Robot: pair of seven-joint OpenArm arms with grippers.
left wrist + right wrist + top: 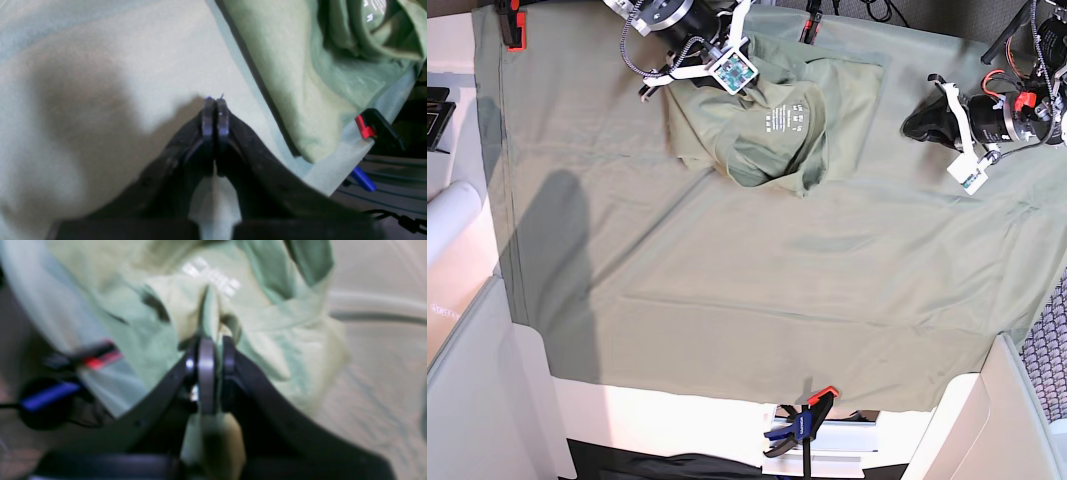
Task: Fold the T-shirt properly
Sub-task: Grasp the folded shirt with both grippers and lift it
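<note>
The right gripper (210, 351) has its fingers pinched on a fold of the crumpled T-shirt (762, 125) at twelve o'clock; the left gripper (215, 106) hovers at two o'clock, fingers closed empty.

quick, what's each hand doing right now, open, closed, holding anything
Left hand: closed, empty, above the sheet.
Right hand: closed on a fold of the T-shirt.

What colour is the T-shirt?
Pale sage green, clearest in the base view: T-shirt.
</note>
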